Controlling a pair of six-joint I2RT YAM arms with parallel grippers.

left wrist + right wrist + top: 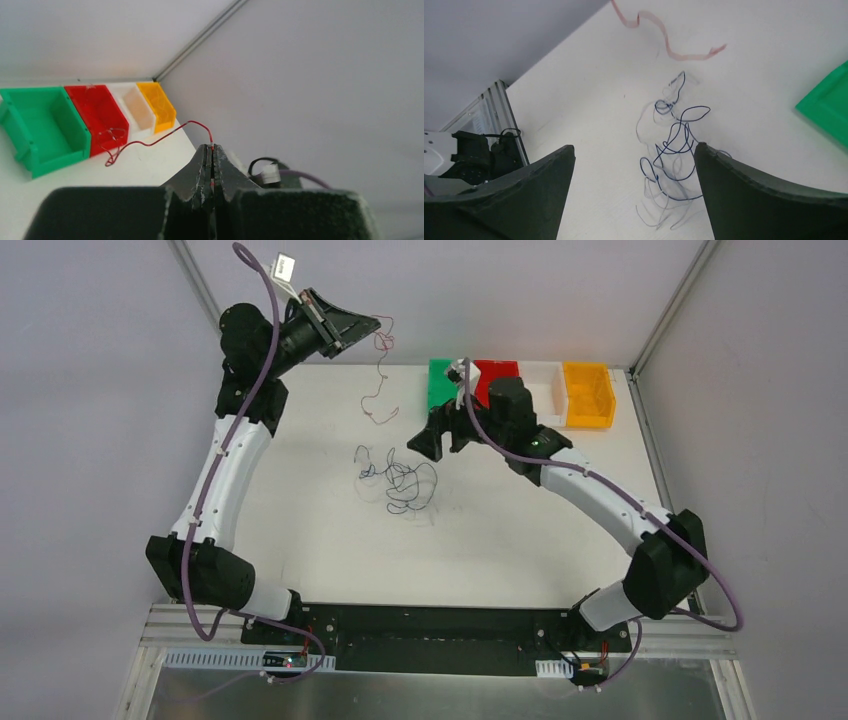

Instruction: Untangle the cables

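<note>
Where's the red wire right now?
In the top view, the red wire dangles from the shut left gripper at the table's far side, left of the green bin.

The white table point(300, 530) is carrying a loose tangle of dark blue and whitish-grey wires point(400, 480), which is lying flat near its middle. Beyond the tangle, toward the far edge, a red wire point(368, 405) is hanging in the air with its curled lower end clear of the table, the rest rising toward the far left. Four open bins are standing in a close row along the far edge, from left to right: green bin point(438, 390), red bin point(500, 368), white bin point(547, 380), orange bin point(587, 395).
</note>
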